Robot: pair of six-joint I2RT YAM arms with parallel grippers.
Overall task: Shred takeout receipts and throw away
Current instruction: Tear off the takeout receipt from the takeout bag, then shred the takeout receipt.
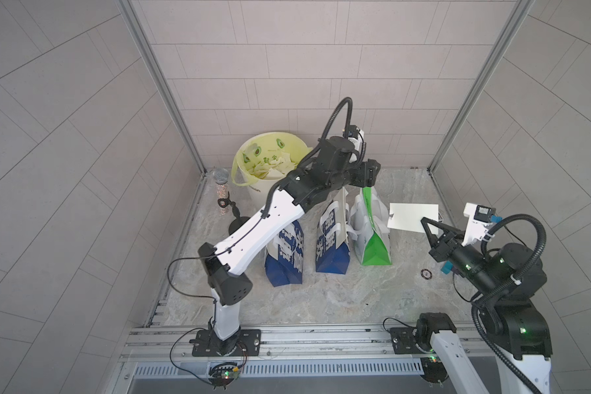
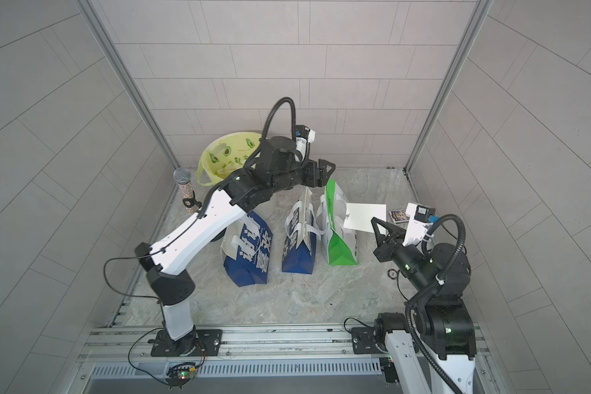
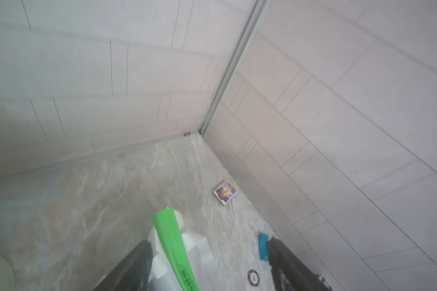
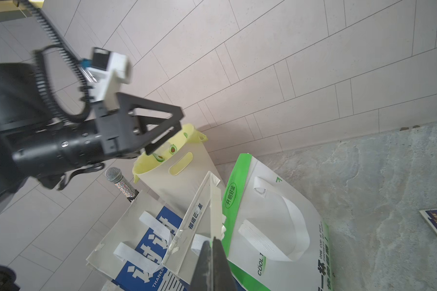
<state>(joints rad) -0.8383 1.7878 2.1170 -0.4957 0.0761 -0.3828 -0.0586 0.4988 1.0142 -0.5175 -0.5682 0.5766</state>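
Note:
A whole white takeout receipt (image 1: pixel 411 216) (image 2: pixel 364 216) hangs in the air right of the bags, and my right gripper (image 1: pixel 423 221) (image 2: pixel 374 220) is shut on its near right edge. In the right wrist view the receipt (image 4: pixel 215 214) runs edge-on out of the shut right gripper (image 4: pixel 212 241). My left gripper (image 1: pixel 367 175) (image 2: pixel 326 170) is open and empty above the top of the green-and-white bag (image 1: pixel 372 235). The left wrist view shows the left gripper (image 3: pixel 210 249) spread wide over that bag's green edge (image 3: pixel 172 239). Torn white scraps (image 1: pixel 273 167) lie in the bin (image 1: pixel 253 189).
Two blue-and-white bags (image 1: pixel 284 256) (image 1: pixel 331 245) lie left of the green one. The bin, with its yellow liner (image 2: pixel 226 153), stands at the back left beside a microphone on a stand (image 1: pixel 220 184). A small card box (image 2: pixel 399 215) and a poker chip (image 1: pixel 425 273) lie near the right wall.

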